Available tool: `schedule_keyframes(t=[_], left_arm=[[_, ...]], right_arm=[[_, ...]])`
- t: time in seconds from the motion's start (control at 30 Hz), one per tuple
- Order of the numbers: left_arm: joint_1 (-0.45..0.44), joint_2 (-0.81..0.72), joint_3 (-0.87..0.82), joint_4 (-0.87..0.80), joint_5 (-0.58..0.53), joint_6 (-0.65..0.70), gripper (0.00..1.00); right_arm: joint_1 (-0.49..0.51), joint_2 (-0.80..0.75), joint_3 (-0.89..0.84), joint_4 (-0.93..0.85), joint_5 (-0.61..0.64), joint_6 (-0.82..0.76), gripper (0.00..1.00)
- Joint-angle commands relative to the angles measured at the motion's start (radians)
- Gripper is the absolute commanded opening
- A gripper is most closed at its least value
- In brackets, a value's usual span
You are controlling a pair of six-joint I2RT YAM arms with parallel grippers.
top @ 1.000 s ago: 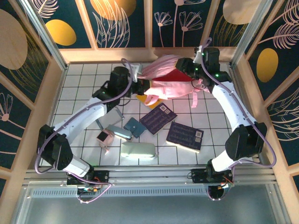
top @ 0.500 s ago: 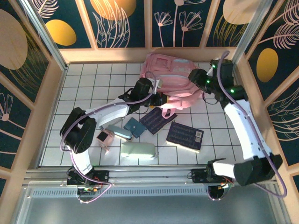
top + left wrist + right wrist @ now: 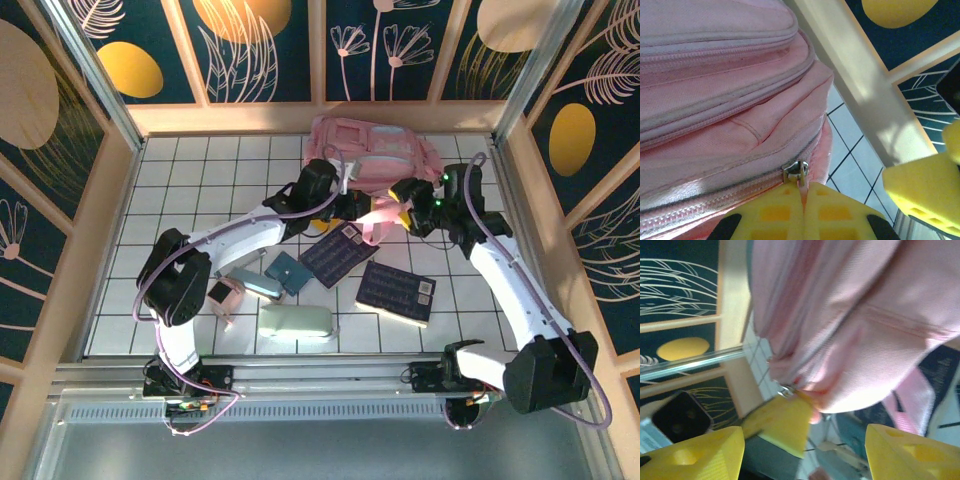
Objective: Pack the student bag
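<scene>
The student bag [image 3: 372, 158], a big soft pink backpack, lies at the back of the tiled table. My left gripper [image 3: 370, 209] is at its near edge, shut on the pink zipper pull [image 3: 801, 186] just below the metal slider [image 3: 796, 171]. The left gripper [image 3: 802, 200] fingers [image 3: 775, 212] press flat together on that tab. My right gripper [image 3: 403, 207] stands open just right of it. Seen from the right wrist, the right gripper [image 3: 805, 432] spreads wide under the bag [image 3: 865, 315], with nothing in its grasp [image 3: 695, 450]. The left gripper's yellow fingers [image 3: 785, 422] hold the tab there.
Two dark notebooks [image 3: 340, 253] [image 3: 397, 292], a teal wallet [image 3: 288, 272], a pale green case [image 3: 295, 322], a light blue item [image 3: 255, 285] and a small pink item [image 3: 222, 293] lie on the tiles in front of the bag. Wooden walls [image 3: 300, 117] close in the back and sides.
The bag has come down flat against the back wall. My left gripper has shifted right along its near edge. My right gripper has swung in from the back to beside the left one.
</scene>
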Motion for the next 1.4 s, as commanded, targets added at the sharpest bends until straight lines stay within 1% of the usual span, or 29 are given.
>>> schedule_keyframes(t=[0.0,0.33,0.47,0.57,0.63,0.73,0.83,1.0,1.17,1.27,1.37], left_arm=[[-0.018,0.000,0.037,0.029,-0.009,0.044,0.00],[-0.024,-0.005,0.020,0.036,-0.015,0.066,0.00],[-0.028,-0.002,0.019,0.040,-0.015,0.073,0.00],[-0.033,0.003,0.027,0.041,-0.014,0.075,0.00],[-0.039,0.009,0.037,0.036,-0.016,0.081,0.00],[-0.049,0.019,0.055,0.022,-0.026,0.098,0.00],[-0.051,0.025,0.062,0.017,-0.029,0.102,0.00],[-0.051,0.017,0.062,-0.002,-0.056,0.129,0.00],[-0.046,0.012,0.078,-0.085,-0.113,0.177,0.00],[-0.032,0.002,0.066,-0.110,-0.132,0.170,0.00],[-0.010,-0.025,0.028,-0.106,-0.148,0.154,0.00]], right_arm=[[0.005,0.050,-0.018,0.140,-0.065,0.112,0.63],[0.007,0.160,-0.037,0.198,-0.032,0.155,0.60],[0.007,0.234,-0.030,0.237,-0.032,0.167,0.60],[0.009,0.303,0.006,0.238,-0.030,0.152,0.57],[0.010,0.336,0.025,0.223,-0.018,0.146,0.53],[0.016,0.356,0.030,0.210,0.016,0.145,0.44],[0.015,0.362,0.026,0.210,0.029,0.141,0.30],[0.008,0.365,0.024,0.203,0.058,0.128,0.00],[-0.014,0.348,0.052,0.184,0.072,0.082,0.00],[-0.028,0.321,0.085,0.136,0.111,0.032,0.00],[-0.052,0.291,0.089,0.126,0.118,0.010,0.00]])
